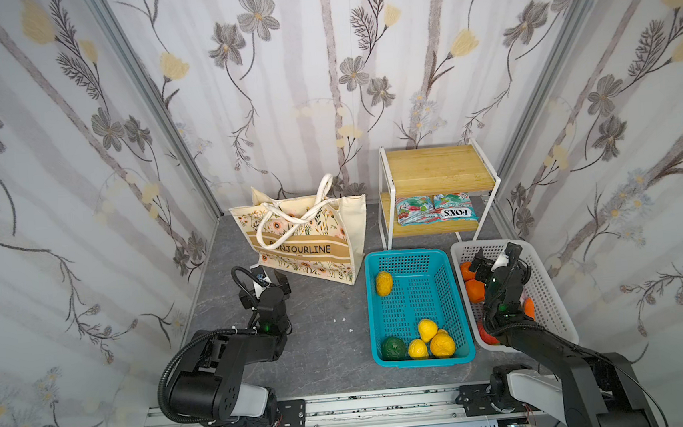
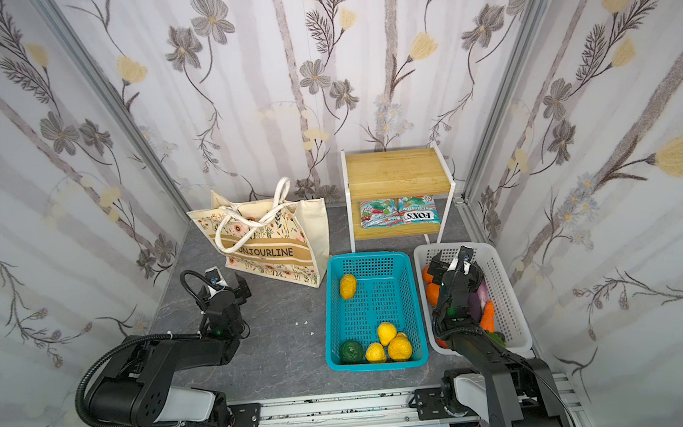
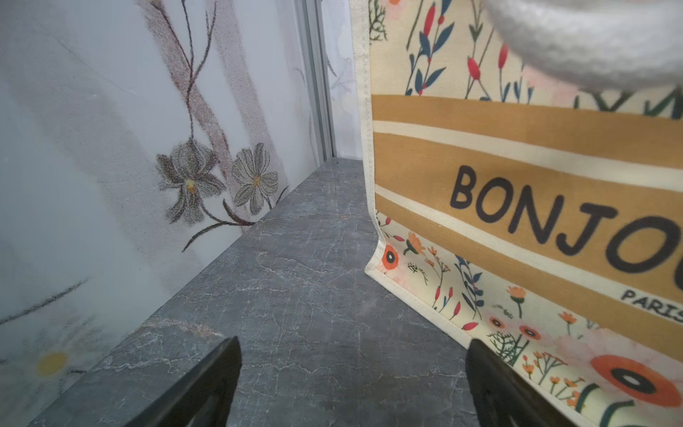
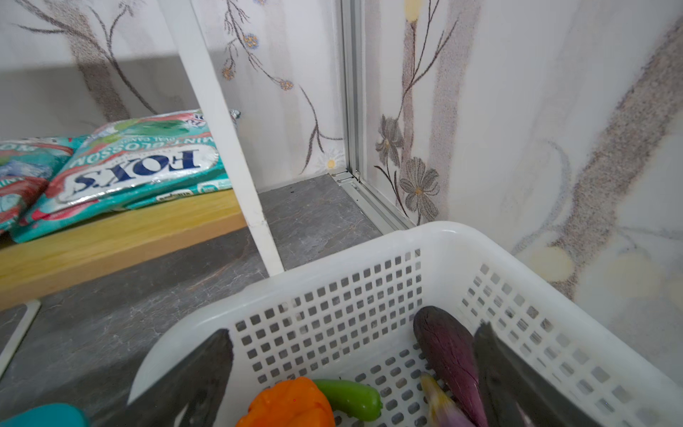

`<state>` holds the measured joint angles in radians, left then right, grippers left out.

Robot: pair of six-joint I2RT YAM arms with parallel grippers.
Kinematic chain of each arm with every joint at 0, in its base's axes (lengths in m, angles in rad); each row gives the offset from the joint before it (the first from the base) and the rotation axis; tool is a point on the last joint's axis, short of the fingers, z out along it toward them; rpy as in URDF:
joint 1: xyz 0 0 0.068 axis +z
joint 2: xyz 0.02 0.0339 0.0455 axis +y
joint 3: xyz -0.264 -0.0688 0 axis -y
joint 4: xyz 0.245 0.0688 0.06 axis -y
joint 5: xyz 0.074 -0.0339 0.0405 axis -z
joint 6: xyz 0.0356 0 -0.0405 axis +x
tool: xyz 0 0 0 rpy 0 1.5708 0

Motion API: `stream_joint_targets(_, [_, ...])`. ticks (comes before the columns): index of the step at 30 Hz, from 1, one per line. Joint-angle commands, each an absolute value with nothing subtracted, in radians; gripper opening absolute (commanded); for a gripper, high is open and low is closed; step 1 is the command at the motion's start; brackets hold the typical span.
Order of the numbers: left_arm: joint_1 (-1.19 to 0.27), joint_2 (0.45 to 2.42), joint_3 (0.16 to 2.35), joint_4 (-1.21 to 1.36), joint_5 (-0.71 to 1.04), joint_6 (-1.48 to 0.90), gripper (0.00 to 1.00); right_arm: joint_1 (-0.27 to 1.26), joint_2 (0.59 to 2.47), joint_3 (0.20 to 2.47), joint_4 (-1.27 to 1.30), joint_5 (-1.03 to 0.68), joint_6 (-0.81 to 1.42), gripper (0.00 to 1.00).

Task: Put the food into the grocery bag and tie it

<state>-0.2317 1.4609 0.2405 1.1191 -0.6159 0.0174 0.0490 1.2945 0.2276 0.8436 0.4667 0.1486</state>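
Floral wallpaper closes in a grey marbled tabletop (image 1: 322,303), where a teal perforated plastic basket (image 1: 414,254) sits near the middle, holding yellow toy lemons (image 1: 428,329). Behind and to the left of that basket stands the cream floral canvas grocery bag (image 1: 313,242), with no food visible inside and its thick white rope handles (image 3: 591,37) drooping over the mouth. Just right of the teal basket, a white perforated plastic basket (image 1: 555,298) carries orange toy fruit (image 1: 467,271) and a purple toy vegetable (image 4: 447,351). The right gripper (image 4: 353,332) hangs over it, jaws spread wide and empty. Well left of the teal basket, the left gripper (image 3: 353,344) is equally wide and empty, low by the bag's bottom corner. Likely troubles are a finger snagging the white basket's lattice and dragging it, round fruit squirting free, or a dropped piece bouncing off those handles.
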Motion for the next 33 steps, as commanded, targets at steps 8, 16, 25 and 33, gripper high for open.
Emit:
stream_joint_targets(8, [-0.101,1.607,0.201,1.455,-0.286,-0.024,1.0,0.043,1.424,0.126,1.361,0.273,0.082,0.97])
stream_joint_targets(16, [-0.042,1.585,0.236,1.346,-0.168,-0.066,1.0,0.043,1.513,0.178,1.362,0.258,0.067,1.0])
stream_joint_targets(25, [-0.043,1.585,0.235,1.345,-0.168,-0.064,1.0,0.046,1.508,0.19,1.33,0.203,0.047,1.0])
stream_joint_targets(33, [-0.044,1.585,0.238,1.347,-0.167,-0.064,1.0,0.032,1.506,0.195,1.315,0.166,0.052,1.0])
